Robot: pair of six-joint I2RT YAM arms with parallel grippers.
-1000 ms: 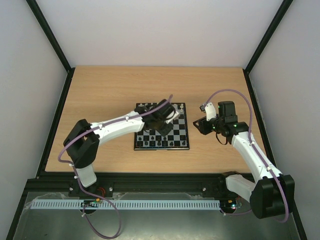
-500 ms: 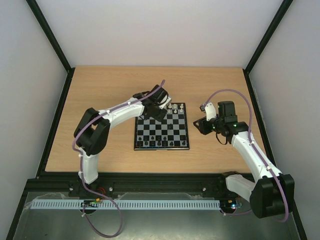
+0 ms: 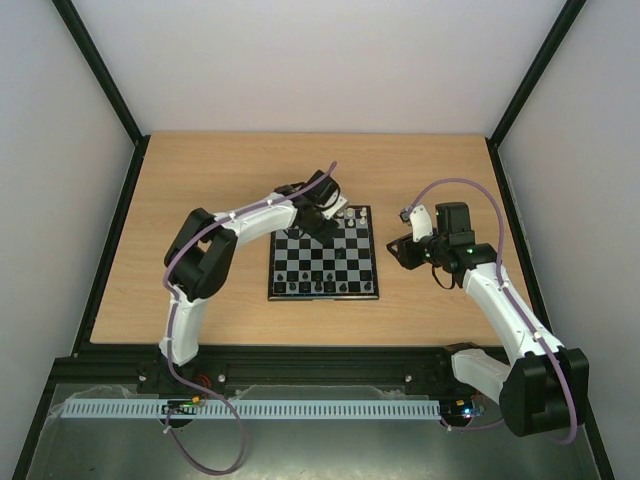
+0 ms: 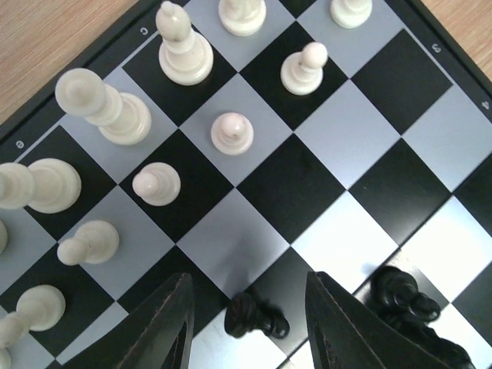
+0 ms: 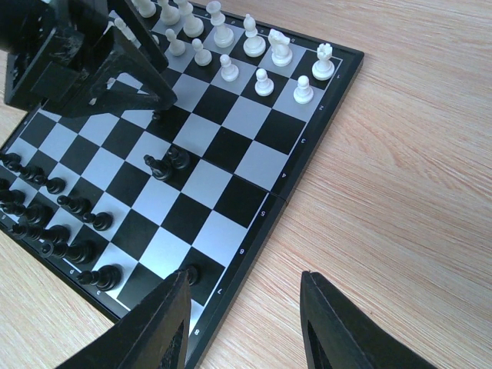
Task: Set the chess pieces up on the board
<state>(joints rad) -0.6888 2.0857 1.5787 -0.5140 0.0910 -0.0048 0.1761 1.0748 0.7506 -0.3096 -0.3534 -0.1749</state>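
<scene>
The board (image 3: 345, 262) lies mid-table, with white chess pieces (image 3: 352, 214) along its far rows and black ones (image 3: 322, 288) along its near rows. My left gripper (image 3: 320, 215) hovers over the far middle part, open. In the left wrist view a small black piece (image 4: 257, 317) sits on the board between my left gripper's (image 4: 250, 327) fingers, touching neither. More black pieces (image 4: 403, 296) are to its right and white pieces (image 4: 231, 132) beyond. My right gripper (image 5: 246, 327) hangs open and empty over the board's (image 5: 265, 211) right rim.
Two black pieces (image 5: 169, 163) stand loose mid-board. Bare wooden table (image 3: 200, 190) surrounds the board. Black frame posts (image 3: 100, 75) and pale walls close in the sides and back.
My left gripper has moved from the board's middle toward its far side, with the arm's elbow swinging up and to the right. The right arm has stayed still.
</scene>
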